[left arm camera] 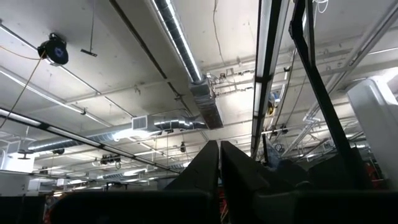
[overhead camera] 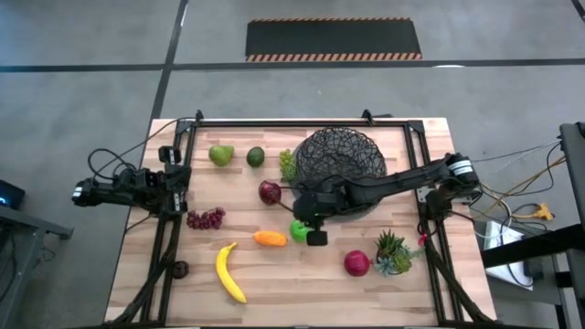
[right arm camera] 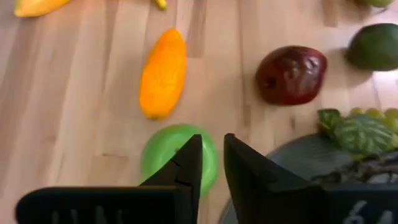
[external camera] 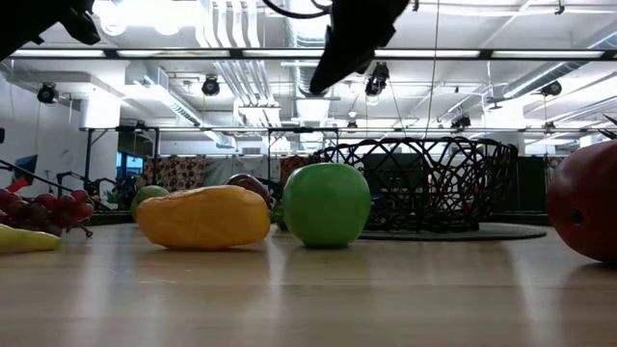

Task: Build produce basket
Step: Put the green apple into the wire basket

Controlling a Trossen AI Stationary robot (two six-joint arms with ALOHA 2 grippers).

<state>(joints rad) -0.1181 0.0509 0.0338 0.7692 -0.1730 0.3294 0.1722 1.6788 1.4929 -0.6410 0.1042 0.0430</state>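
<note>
Produce lies scattered over the pale wooden worktop (overhead camera: 274, 274), and the round green toy apple (right arm camera: 177, 158) sits directly under the right gripper (right arm camera: 211, 168), whose two dark fingers (right arm camera: 186, 168) are nearly together with only a narrow gap and nothing between them. In the low view the apple (external camera: 326, 204) rests on the wood with the gripper hanging above it, not touching. Just beside the apple, toward the left edge, lies the elongated orange toy fruit (overhead camera: 270, 238). A dark red apple (overhead camera: 270, 192) sits a little farther toward the far edge, touching nothing. The round black woven-wire basket (overhead camera: 343, 155) stands near the middle of the far edge with the right arm reaching across it; it looks to hold no fruit. A bunch of green grapes (overhead camera: 287, 164) lies against the basket's left side.

Farther out, a lime (overhead camera: 255, 156) and a green pear (overhead camera: 220, 155) sit near the far-left corner, purple grapes (overhead camera: 206, 218) near the left edge, a yellow banana (overhead camera: 229, 271) near the front edge, and a bright red apple (overhead camera: 356, 263) beside a small spiky potted plant (overhead camera: 393, 251) toward the front-right.

At the left edge the left gripper (left arm camera: 219, 168) waits, its fingers pressed almost together on nothing and pointing at the ceiling.
</note>
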